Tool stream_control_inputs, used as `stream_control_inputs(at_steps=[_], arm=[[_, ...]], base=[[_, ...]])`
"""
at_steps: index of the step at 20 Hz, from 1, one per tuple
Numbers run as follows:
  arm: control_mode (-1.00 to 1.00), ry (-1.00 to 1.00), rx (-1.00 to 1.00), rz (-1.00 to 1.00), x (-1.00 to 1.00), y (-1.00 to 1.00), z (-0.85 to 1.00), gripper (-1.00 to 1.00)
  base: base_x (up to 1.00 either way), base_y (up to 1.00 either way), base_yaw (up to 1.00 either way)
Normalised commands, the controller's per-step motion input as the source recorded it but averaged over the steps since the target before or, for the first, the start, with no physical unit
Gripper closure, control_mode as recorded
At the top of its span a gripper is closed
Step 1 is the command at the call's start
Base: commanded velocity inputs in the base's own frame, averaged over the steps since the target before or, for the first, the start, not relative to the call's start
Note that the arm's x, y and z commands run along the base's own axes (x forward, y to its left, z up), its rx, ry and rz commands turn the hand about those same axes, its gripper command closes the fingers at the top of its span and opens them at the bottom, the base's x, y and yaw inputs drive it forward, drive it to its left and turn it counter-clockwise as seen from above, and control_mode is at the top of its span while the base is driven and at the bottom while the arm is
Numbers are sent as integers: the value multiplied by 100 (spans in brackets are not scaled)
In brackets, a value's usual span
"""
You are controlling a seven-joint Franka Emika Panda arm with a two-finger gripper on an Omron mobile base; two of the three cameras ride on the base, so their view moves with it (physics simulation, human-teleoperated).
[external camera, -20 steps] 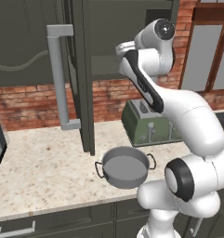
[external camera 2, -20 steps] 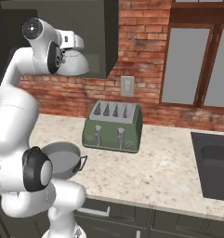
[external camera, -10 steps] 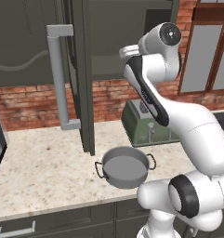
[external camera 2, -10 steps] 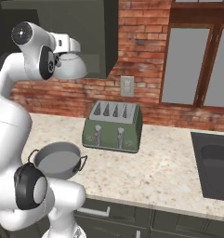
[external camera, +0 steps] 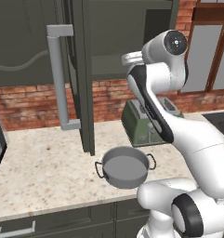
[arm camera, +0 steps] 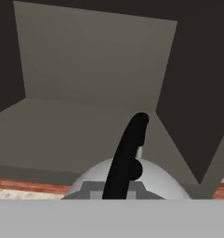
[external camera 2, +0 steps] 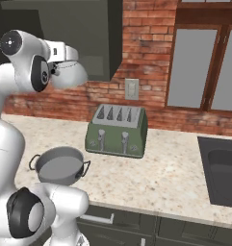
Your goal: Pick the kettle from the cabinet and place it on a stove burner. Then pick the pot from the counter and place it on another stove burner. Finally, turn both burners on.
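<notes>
The gripper (external camera 2: 69, 65) is clamped on the black arched handle of the kettle (external camera 2: 70, 76), holding it in the air in front of the open cabinet (external camera: 127, 42), above the counter (external camera: 43, 165). The pot (external camera: 126, 166) sits on the counter beside a green toaster (external camera 2: 117, 130).

There is one kettle (external camera 2: 69, 74), one pot (external camera: 125, 167) and one toaster (external camera 2: 117, 130). One cabinet (external camera: 81, 69) stands open above one counter (external camera: 43, 162).
</notes>
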Motion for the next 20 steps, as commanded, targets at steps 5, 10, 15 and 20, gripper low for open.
stream_control_inputs(at_steps=[5,10,15,20], arm=[[-100,0,0,-2,-41,4,-14,100],[-100,0,0,-1,-42,4,-15,100],[-100,0,0,-1,-43,4,-17,100],[-100,0,0,-1,-40,3,-18,100]], base=[[0,0,0],[0,0,0],[0,0,0],[0,0,0]])
